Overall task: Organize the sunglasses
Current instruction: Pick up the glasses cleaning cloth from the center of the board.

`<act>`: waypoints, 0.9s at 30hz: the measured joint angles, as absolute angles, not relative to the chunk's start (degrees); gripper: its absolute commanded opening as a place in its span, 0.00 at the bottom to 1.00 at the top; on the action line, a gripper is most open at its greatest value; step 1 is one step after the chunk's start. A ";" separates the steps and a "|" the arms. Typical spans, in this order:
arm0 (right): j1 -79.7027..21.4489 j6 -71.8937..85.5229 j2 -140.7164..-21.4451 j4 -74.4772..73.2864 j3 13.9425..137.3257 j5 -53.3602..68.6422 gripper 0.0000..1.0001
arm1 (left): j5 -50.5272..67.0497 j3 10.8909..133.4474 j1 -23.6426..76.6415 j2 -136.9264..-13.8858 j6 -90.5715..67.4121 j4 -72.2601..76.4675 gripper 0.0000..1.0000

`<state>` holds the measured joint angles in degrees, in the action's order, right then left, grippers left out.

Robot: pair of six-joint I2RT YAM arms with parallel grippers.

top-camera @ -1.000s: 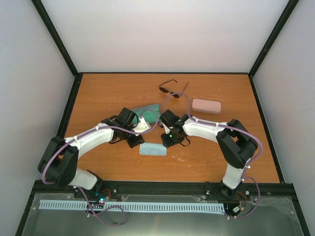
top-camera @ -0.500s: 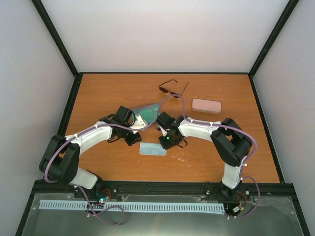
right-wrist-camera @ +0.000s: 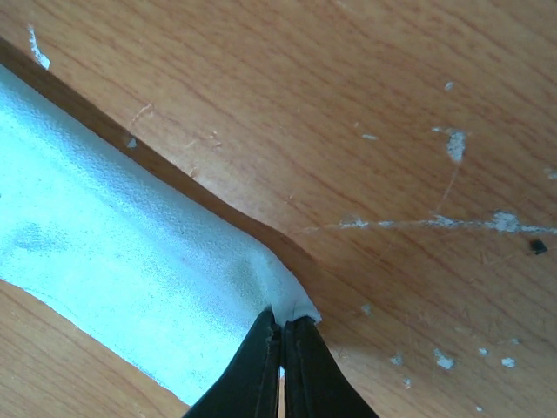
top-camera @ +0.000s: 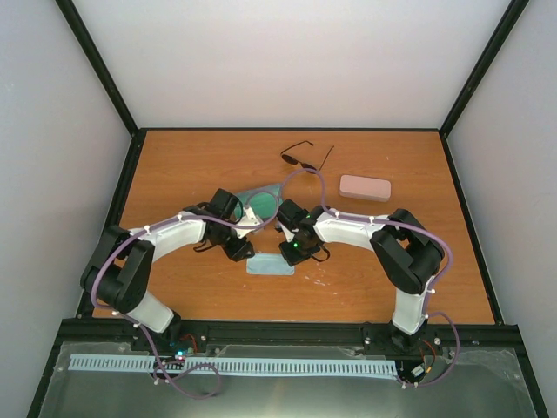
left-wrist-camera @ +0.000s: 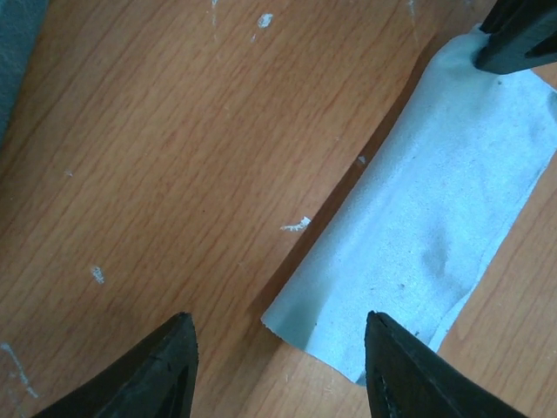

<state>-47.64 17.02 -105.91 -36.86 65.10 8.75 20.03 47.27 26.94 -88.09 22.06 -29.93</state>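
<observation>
One pair of sunglasses (top-camera: 306,157), thin black frame with dark lenses, lies at the back of the table, apart from both arms. Both grippers hover over a light-blue cloth (top-camera: 271,266) lying folded into a strip near the table's middle. My left gripper (top-camera: 246,253) (left-wrist-camera: 278,326) is open above the cloth's (left-wrist-camera: 426,218) left end, with nothing between its fingers. At the right end, my right gripper (top-camera: 291,253) (right-wrist-camera: 283,324) is shut on a corner of the cloth (right-wrist-camera: 113,261), pinching it slightly up off the wood.
A pink oblong case (top-camera: 365,187) lies at the back right. A blue-grey case (top-camera: 262,198) sits just behind the two wrists, and its edge (left-wrist-camera: 13,52) shows in the left wrist view. Black frame rails (top-camera: 122,200) bound the table.
My right gripper has closed on the cloth's corner. My left gripper has opened and come down over the cloth's other end. The left arm's elbow has swung inward.
</observation>
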 measured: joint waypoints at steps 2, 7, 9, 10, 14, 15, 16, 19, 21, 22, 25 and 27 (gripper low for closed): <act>-47.64 17.02 -105.91 -36.86 65.10 8.75 0.03 | 20.01 47.33 26.94 -88.88 22.31 -29.63 0.46; -47.64 17.02 -105.91 -36.88 65.10 8.69 0.03 | 20.01 47.33 26.94 -90.50 23.14 -29.23 0.40; -47.66 17.02 -105.91 -36.88 65.10 8.62 0.03 | 20.10 47.33 26.94 -90.72 23.27 -29.23 0.39; -47.66 17.02 -105.91 -36.88 65.10 8.60 0.03 | 20.21 47.33 26.94 -90.74 23.29 -29.26 0.39; -47.66 17.02 -105.91 -36.88 65.10 8.58 0.03 | 20.45 47.22 26.96 -90.74 23.35 -29.10 0.39; -47.66 17.02 -105.91 -36.88 65.10 8.60 0.03 | 20.47 47.07 27.05 -90.74 23.42 -28.97 0.39; -47.66 17.02 -105.93 -36.86 65.10 8.60 0.03 | 20.49 46.85 27.07 -90.74 23.49 -28.82 0.39; -47.66 17.04 -105.93 -36.86 65.10 8.60 0.03 | 20.49 45.93 27.29 -90.83 23.51 -28.23 0.38; -47.66 17.04 -105.93 -36.86 65.10 8.60 0.03 | 20.49 45.52 27.51 -91.26 23.53 -27.94 0.35; -47.66 17.04 -105.93 -36.91 65.10 8.58 0.03 | 20.67 45.43 27.59 -91.46 23.55 -27.64 0.34; -47.66 17.04 -105.93 -36.86 65.10 8.58 0.03 | 20.88 45.43 27.86 -91.90 23.64 -26.50 0.29; -47.66 17.04 -105.93 -36.86 65.10 8.56 0.03 | 21.02 45.43 28.08 -92.12 23.68 -25.96 0.22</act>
<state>-47.66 17.04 -105.93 -36.86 65.10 8.56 21.02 45.43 28.08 -92.12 23.68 -25.96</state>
